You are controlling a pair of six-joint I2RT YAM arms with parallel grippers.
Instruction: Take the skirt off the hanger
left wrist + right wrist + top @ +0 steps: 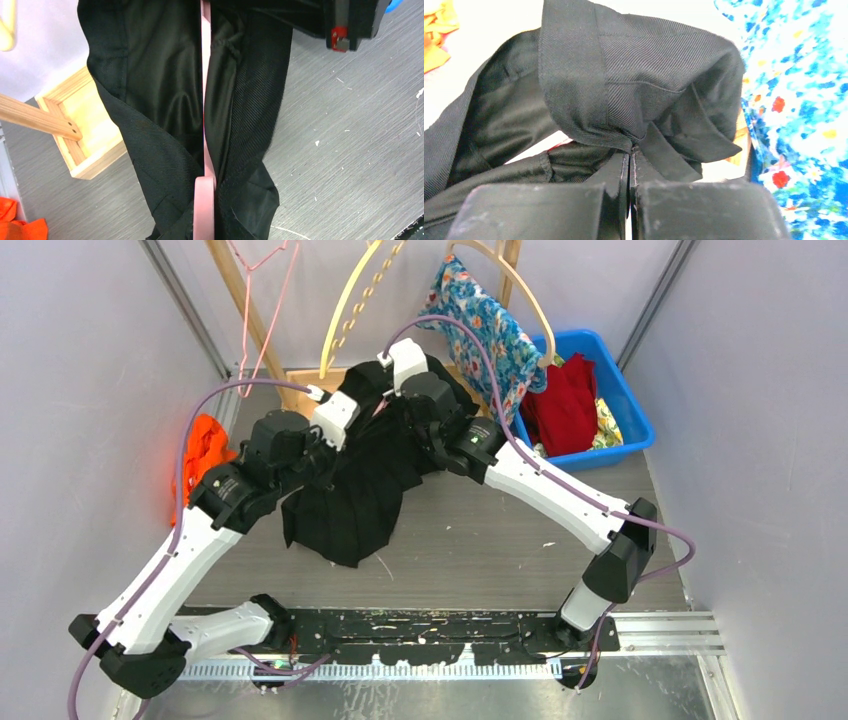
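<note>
A black skirt [352,490] hangs in the air between my two arms, its hem trailing toward the table. In the left wrist view a pink hanger [205,90] runs edge-on through the skirt's folds [150,75]. My left gripper [204,205] is shut on the pink hanger, and its fingers are buried under black cloth. My right gripper [630,157] is shut on a fold of the skirt's waistband [624,95]. From above, both grippers, left [352,402] and right [392,388], meet at the skirt's top, and the hanger is almost hidden there.
A blue bin [628,400] with red cloth [565,405] stands at the back right. A floral garment [490,325] hangs on a wooden hoop beside it. An orange cloth [200,455] lies at the left. A wooden rack base [85,130] sits behind the skirt.
</note>
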